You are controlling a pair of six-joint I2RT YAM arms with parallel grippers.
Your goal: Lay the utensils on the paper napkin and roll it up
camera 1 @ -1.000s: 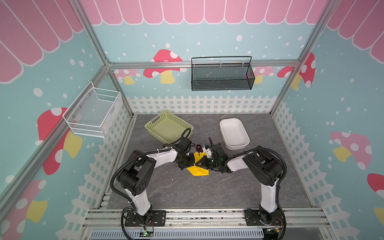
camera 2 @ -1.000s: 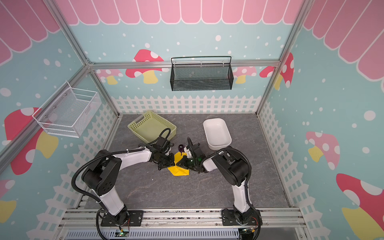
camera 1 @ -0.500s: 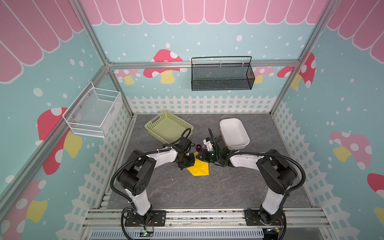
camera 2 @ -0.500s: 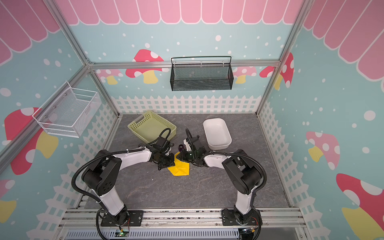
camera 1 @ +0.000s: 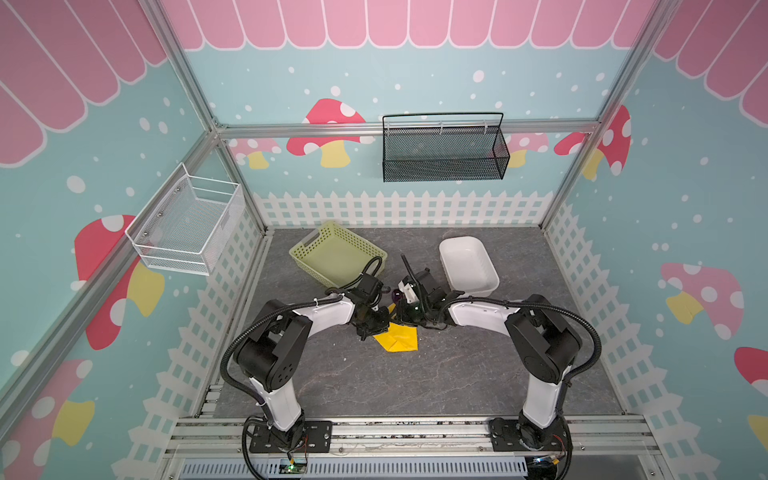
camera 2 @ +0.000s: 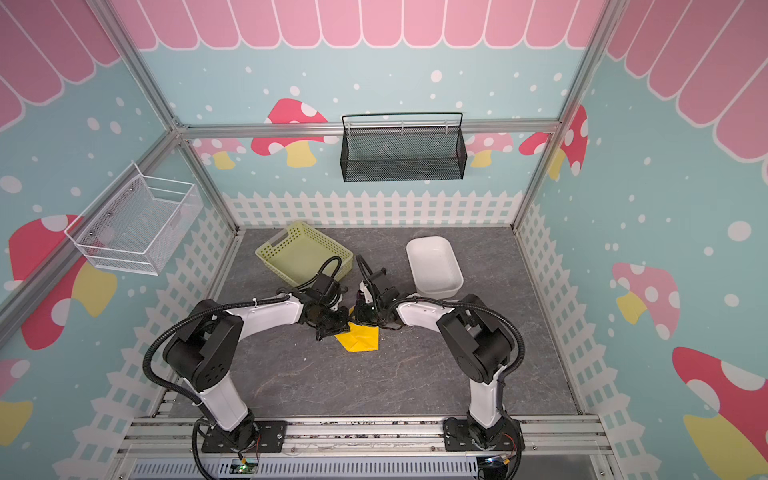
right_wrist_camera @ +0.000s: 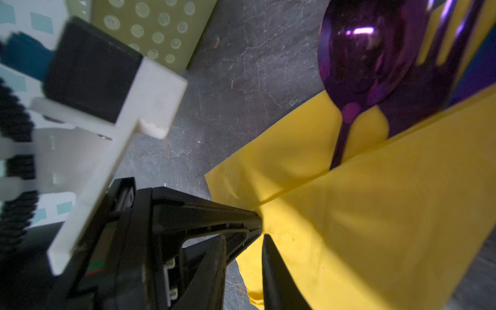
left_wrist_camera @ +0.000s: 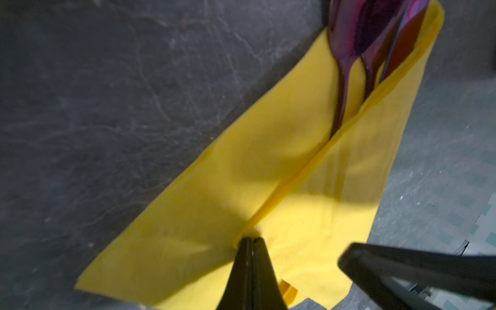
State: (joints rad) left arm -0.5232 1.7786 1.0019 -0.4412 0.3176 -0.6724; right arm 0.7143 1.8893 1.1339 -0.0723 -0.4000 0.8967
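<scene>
Napkin [camera 1: 399, 338] lying mid-table, flap covering utensils [right_wrist_camera: 362, 53]. Left gripper [left_wrist_camera: 252, 241] pinching fold edge; right gripper [right_wrist_camera: 243, 239] hanging slightly open, empty. Paper looking thin, tearable; utensils slippery: taking flap edge seems best.

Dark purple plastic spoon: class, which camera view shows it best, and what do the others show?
Right wrist view: the dark purple plastic spoon lies large and sharp, handle under the yellow paper napkin. The left wrist view blurs it; in a top view it is only a purple speck.
</scene>
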